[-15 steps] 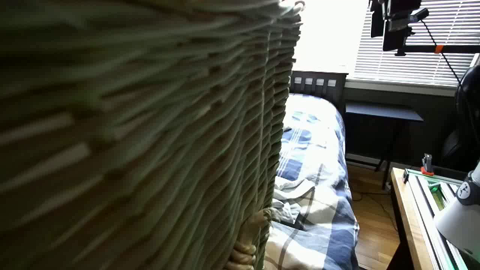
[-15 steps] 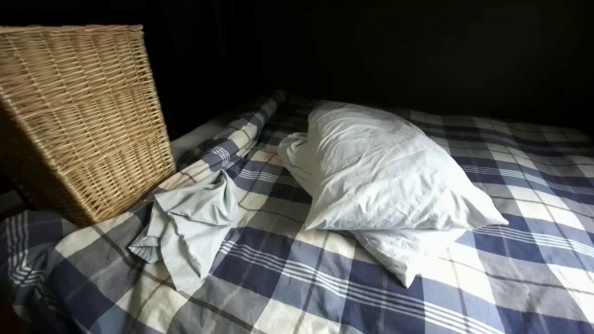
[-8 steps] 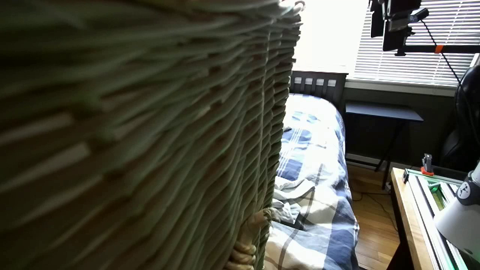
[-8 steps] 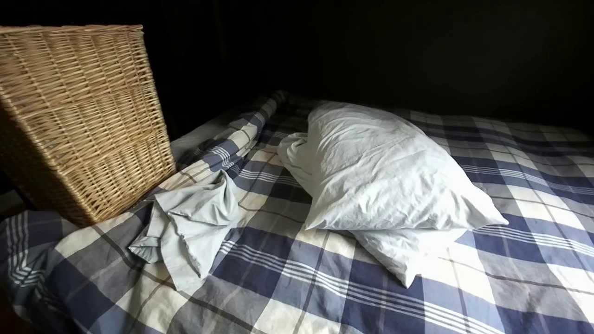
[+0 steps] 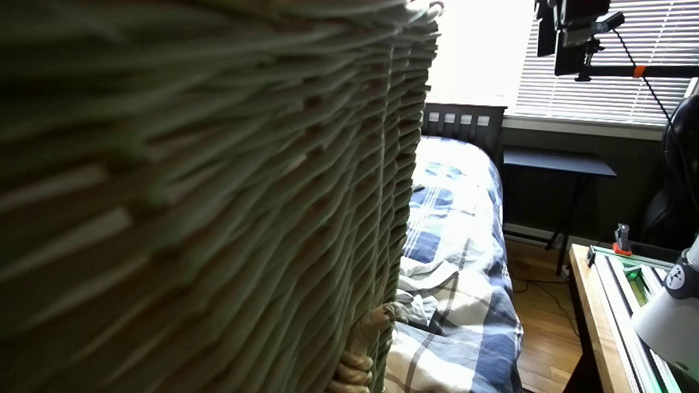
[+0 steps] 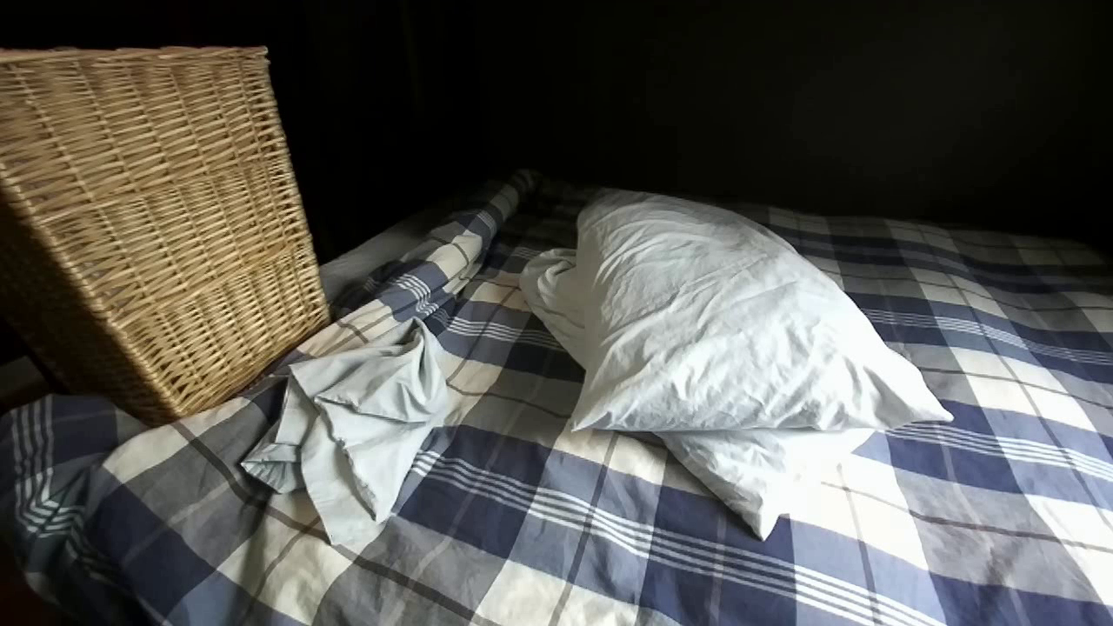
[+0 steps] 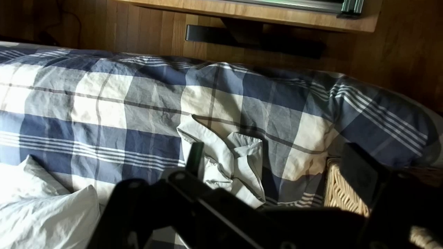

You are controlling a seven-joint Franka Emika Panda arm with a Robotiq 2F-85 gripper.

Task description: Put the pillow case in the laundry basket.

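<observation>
A: Tool [image 7: 277, 162] state?

B: Fingers [image 7: 196, 159] spread wide, nothing gripped. It hangs high over the cover [image 7: 100, 90], up in front of the blinds [image 5: 666, 38] in an exterior view.

A: Where's the case?

B: Case [image 7: 242, 166] is crumpled on the cover, under the tool. Off-centre in the wrist view, partly behind the finger farther from the basket [image 7: 344, 193].

A: Gap to the basket?

B: Near, not touching: strip of cover between. Pillows [image 6: 722, 330] sit on the other side of the case, farther off. Can't see into the basket in either exterior view.

A: So which step?

B: Pre-grasp, my read. Pick not made, drop-off all to do.

A: Next move?

B: Slide away from the basket until the case sits mid-gap, then descend and pinch a raised fold. Bite shallow, or the cover likely comes too. A straight drop from here might land a finger on the basket. After that, lift well above the rim; limp cloth will trail.
</observation>
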